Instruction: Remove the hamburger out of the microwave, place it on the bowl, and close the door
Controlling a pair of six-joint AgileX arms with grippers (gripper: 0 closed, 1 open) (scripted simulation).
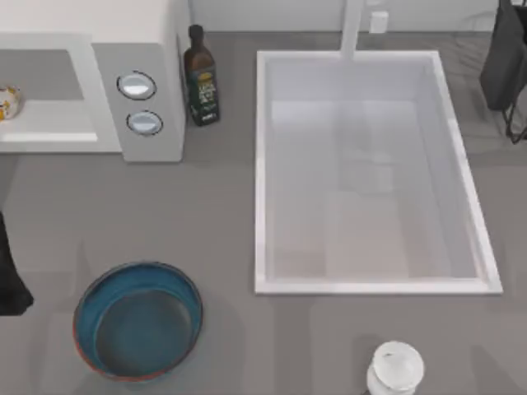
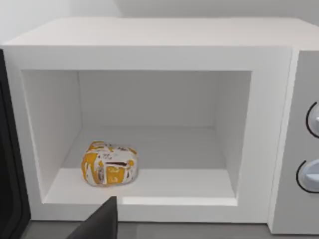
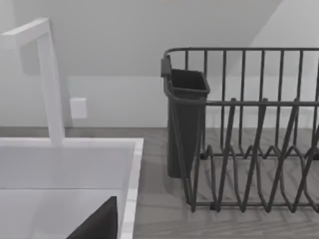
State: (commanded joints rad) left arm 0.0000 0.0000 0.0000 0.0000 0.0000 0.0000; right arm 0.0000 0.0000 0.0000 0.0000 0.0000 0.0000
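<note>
Nearest in the left wrist view, a dark finger (image 2: 99, 221) of the left gripper pokes up just outside the microwave (image 2: 159, 45); whether its pincer is apart or together cannot be told. Past it, the hamburger (image 2: 109, 164) sits on the floor of the open cavity, toward the side away from the dials: a small rounded lump in crumpled white paper with orange-yellow patches and small dark marks. The door (image 2: 11, 164) stands swung open beside it as a dark edge. From above, the blue bowl (image 1: 137, 320) with reddish-brown rim lies on the table in front of the microwave, well apart. The right gripper hangs by the sink (image 3: 70, 164) and dish rack (image 3: 249, 129); its pincer state cannot be told either.
</note>
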